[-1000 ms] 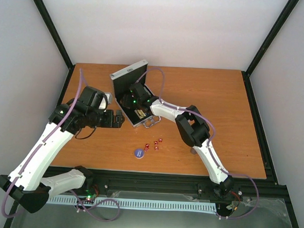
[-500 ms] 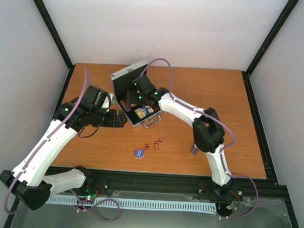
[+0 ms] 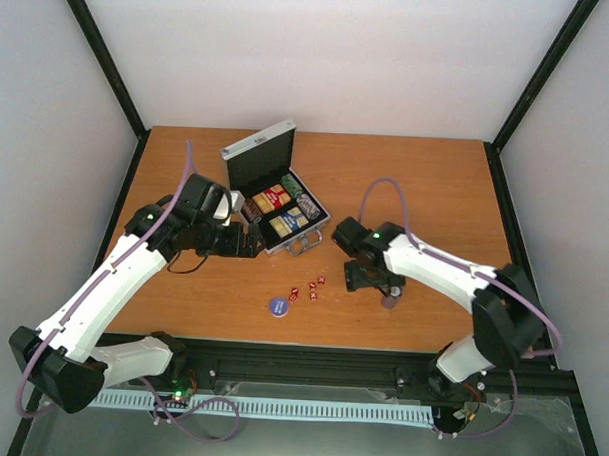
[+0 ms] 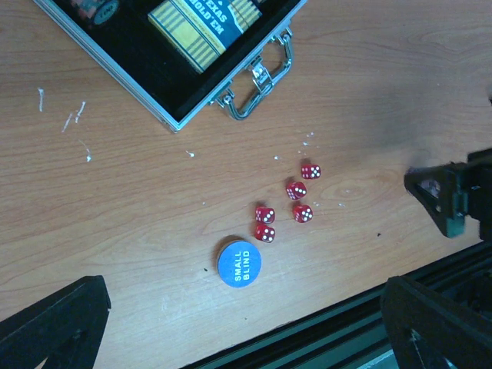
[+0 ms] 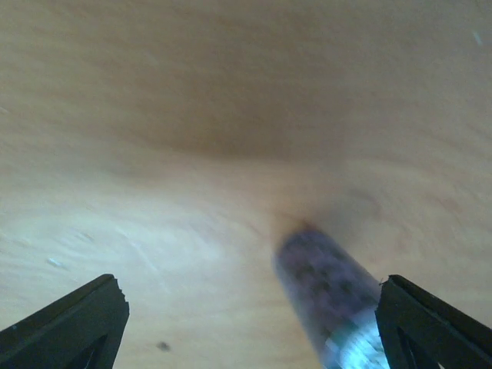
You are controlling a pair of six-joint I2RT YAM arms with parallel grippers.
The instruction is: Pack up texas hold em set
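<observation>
The silver case point(image 3: 306, 233) lies open at the table's middle, lid point(image 3: 257, 152) upright. It holds a red card box point(image 3: 271, 198), a blue-yellow card box point(image 3: 290, 219) and chips. Several red dice point(image 3: 312, 286) and the blue disc point(image 3: 278, 305) lie in front of it; in the left wrist view the dice point(image 4: 288, 204) sit above the disc point(image 4: 239, 264). A grey chip stack point(image 3: 390, 300) stands to the right. My left gripper point(image 3: 252, 241) is open and empty beside the case's left corner. My right gripper point(image 3: 371, 281) is open, with the blurred stack point(image 5: 330, 296) between its fingers, near the right one.
The case handle point(image 4: 261, 77) points toward the dice. The table's front edge and a black rail point(image 3: 330, 359) run just below the disc. Black frame posts stand at the back corners.
My right arm has pulled out of the case and swung right and down to the grey chip stack. My left arm has shifted a little to the right.
</observation>
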